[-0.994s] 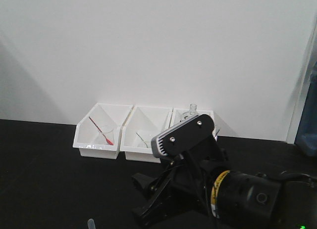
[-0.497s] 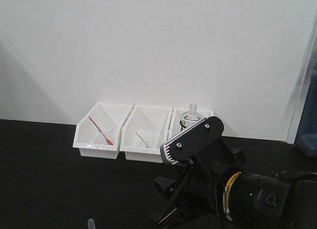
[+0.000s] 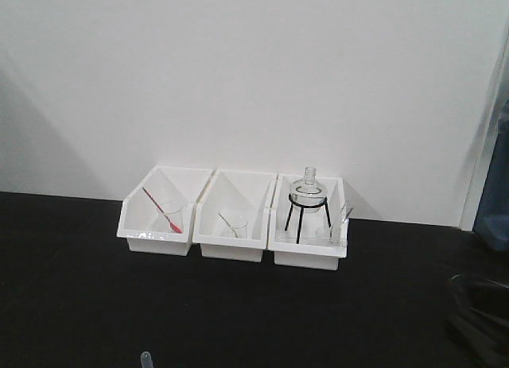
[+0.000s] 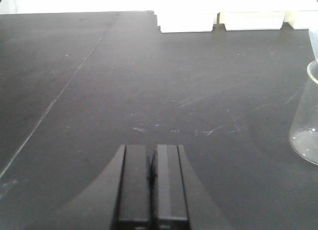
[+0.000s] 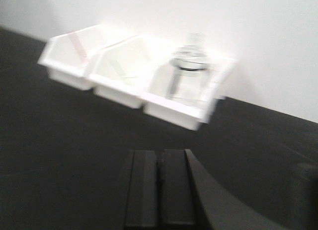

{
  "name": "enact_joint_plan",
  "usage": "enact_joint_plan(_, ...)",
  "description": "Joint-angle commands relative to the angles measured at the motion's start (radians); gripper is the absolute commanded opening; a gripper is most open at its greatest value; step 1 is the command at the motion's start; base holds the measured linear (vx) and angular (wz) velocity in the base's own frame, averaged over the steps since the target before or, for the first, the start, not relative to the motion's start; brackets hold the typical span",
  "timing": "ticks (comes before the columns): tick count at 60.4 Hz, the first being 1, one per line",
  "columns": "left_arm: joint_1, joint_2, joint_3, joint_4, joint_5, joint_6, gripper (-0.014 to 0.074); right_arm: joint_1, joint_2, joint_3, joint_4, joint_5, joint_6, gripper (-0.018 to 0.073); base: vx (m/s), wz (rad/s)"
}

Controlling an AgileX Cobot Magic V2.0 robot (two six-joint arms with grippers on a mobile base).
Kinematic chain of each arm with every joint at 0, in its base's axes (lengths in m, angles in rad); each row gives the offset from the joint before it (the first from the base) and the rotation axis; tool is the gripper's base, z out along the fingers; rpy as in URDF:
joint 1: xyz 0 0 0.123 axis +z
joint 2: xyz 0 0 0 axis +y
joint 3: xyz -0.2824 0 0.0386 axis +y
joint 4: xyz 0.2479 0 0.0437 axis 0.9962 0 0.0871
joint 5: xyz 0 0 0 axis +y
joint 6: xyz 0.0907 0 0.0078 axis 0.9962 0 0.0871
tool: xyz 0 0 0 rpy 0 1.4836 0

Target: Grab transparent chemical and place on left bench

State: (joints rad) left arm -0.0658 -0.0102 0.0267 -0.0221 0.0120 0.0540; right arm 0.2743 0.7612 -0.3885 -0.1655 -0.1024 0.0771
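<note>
Front view: three white bins [image 3: 231,249] stand in a row against the white wall at mid-frame, on the black worktop [image 3: 79,304] that serves as the left bench. At the bottom edge, left of centre, a small clear rounded tip [image 3: 145,358] shows; it is probably the top end of something standing upright in a clear beaker, though too little is visible to be sure. A dark blurred arm part [image 3: 477,316] sits at the lower right.

Left wrist view: the left claw [image 4: 151,183] is closed on nothing, above bare worktop; a clear beaker [image 4: 308,120] stands at the right edge.

Right wrist view: the right claw [image 5: 159,190] is likewise closed and empty, facing the bins; the picture is blurred.

Judged step: placement appears done, with neither claw holding anything. The next move calls only for keeping both arms clear of the pipette and the beaker.
</note>
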Motion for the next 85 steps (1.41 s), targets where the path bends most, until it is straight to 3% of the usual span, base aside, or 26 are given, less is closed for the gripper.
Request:
enact_joint_plan(1, -0.002, -0.019, 0.016, -0.001, -0.078, -0.008, -0.0003, -0.113, -0.170, 0.098, 0.041, -0.090, -0.033, -0.0007, 0.00, 0.00)
enact_joint_plan(8, -0.002, -0.019, 0.016, -0.001, -0.078, -0.008, -0.0003, -0.227, -0.375, 0.212, 0.036, 0.021, -0.033, -0.0007, 0.00, 0.00)
enact_joint_plan(17, -0.002, -0.019, 0.016, -0.001, -0.078, -0.008, -0.0003, -0.277, -0.579, 0.303, 0.037, 0.146, -0.033, -0.0007, 0.00, 0.00)
enact_joint_plan(29, -0.002, -0.019, 0.016, -0.001, -0.078, -0.008, -0.0003, -0.277, -0.696, 0.430, 0.040, 0.097, -0.033, -0.0007, 0.00, 0.00)
enact_joint_plan(37, -0.002, -0.019, 0.016, -0.001, -0.078, -0.008, -0.0003, -0.277, -0.788, 0.427, 0.049, 0.126, -0.032, -0.0007, 0.00, 0.00)
enact_joint_plan(85, -0.002, -0.019, 0.016, -0.001, -0.078, -0.008, -0.0003, -0.276, -0.776, 0.427, 0.047, 0.114, -0.032, -0.0007, 0.00, 0.00)
